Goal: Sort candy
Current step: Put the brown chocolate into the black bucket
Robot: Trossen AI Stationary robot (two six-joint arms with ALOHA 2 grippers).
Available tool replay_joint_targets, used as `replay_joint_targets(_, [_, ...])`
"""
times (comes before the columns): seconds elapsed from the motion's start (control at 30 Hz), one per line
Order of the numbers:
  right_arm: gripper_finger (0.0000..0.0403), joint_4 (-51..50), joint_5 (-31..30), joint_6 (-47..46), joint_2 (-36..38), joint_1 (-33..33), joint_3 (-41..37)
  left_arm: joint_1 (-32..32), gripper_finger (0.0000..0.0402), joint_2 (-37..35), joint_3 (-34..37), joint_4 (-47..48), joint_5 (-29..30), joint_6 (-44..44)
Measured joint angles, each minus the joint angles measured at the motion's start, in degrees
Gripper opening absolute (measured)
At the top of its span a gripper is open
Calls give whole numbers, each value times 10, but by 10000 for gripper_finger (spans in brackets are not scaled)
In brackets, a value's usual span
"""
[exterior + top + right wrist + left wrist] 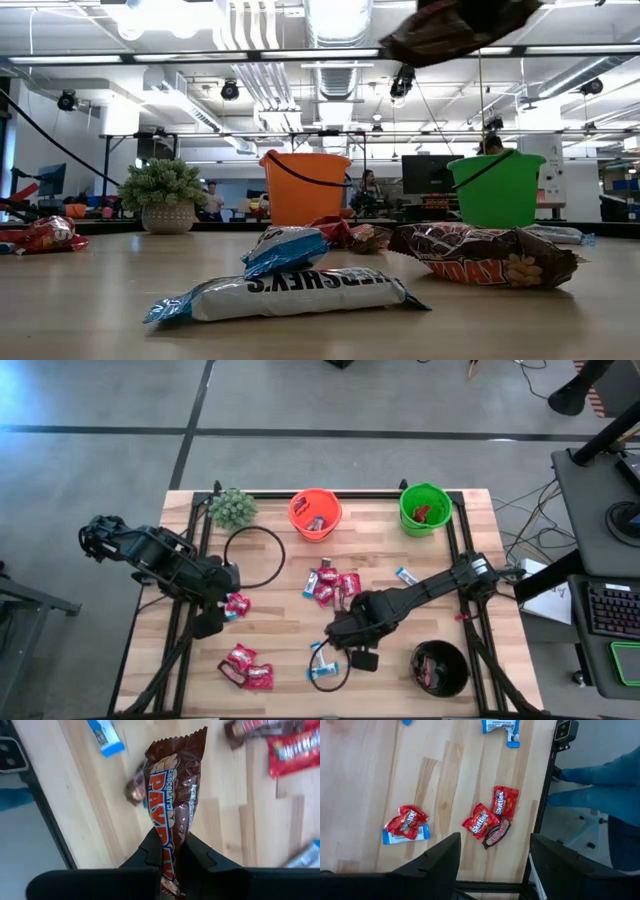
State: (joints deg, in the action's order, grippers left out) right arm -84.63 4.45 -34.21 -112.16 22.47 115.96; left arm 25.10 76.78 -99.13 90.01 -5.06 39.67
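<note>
Candy lies scattered on the wooden table: red packets [237, 603], a near-left cluster of red packets and a brown bar [246, 667], a middle pile [328, 585], and blue-and-white bars [405, 575] [290, 292]. My right gripper [345, 632] hovers near the table's middle, shut on a brown PayDay bar [172, 795], which also shows high in the low view [460, 25]. My left gripper [495, 865] is open above the table's left side, over red Skittles packets [481, 820] and a brown bar [497, 832], touching nothing. My right gripper pinches the PayDay bar between its two fingers [150, 851] by one end [169, 837]. The bar runs along the fingers and sticks out past their tips, its crimped free end [180, 742] farthest away. It is lifted clear of the table.
An orange bucket [315, 513] and a green bucket [424, 508] stand at the far edge and a black bucket [440, 667] near right, each with candy inside. A green potted plant [232, 507] sits far left beside a black ring [255, 555]. A person's legs [600, 795] stand beyond the table edge.
</note>
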Motion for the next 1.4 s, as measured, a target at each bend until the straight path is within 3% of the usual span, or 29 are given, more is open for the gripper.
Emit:
replay_joint_targets(0.67, [24,-55,-12,-239,88,82,-13,0,220,0,0,0,16,-62])
replay_joint_targets(1.4, [24,-54,22,-641,203,259,-172,0,220,0,0,0,16,-76])
